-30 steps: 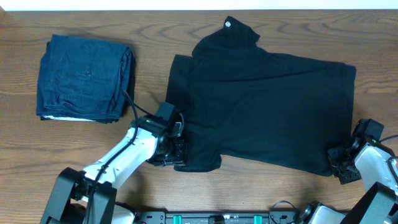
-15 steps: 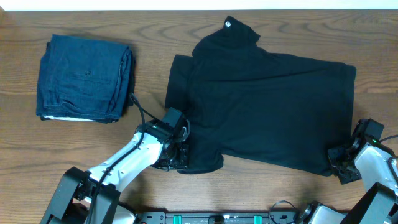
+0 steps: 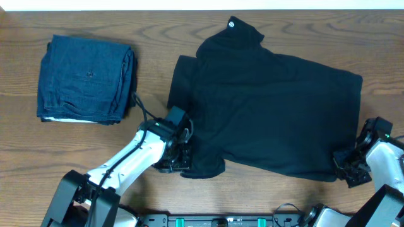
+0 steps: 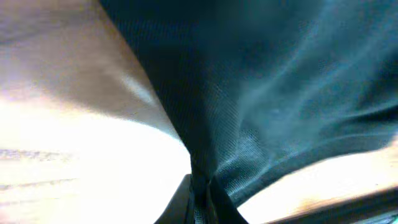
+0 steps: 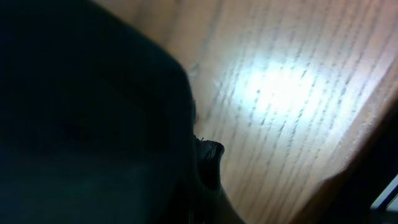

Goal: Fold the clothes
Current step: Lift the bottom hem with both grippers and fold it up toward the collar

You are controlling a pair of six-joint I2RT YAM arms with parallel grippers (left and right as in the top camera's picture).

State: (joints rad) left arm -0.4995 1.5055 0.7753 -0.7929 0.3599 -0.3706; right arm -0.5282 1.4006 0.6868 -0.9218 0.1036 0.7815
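The clothes, a black T-shirt (image 3: 271,113), lie spread flat across the middle and right of the wooden table, neck label (image 3: 231,25) at the far edge. My left gripper (image 3: 183,157) is shut on the shirt's near-left corner. In the left wrist view the black fabric (image 4: 249,93) runs down into the pinched jaws (image 4: 200,202). At the near-right corner my right gripper (image 3: 346,165) is shut on the shirt's hem. The right wrist view shows dark cloth (image 5: 87,112) filling the left side and reaching the gripper (image 5: 202,186).
A folded dark blue denim-like garment (image 3: 87,79) lies at the far left of the table. Bare wood (image 3: 76,145) lies in front of it. The table's near edge (image 5: 373,162) is close to my right gripper.
My left gripper has slid a little toward the near edge at the shirt's near-left corner and shut on it. The right gripper has stayed put at the near-right hem, gripping it.
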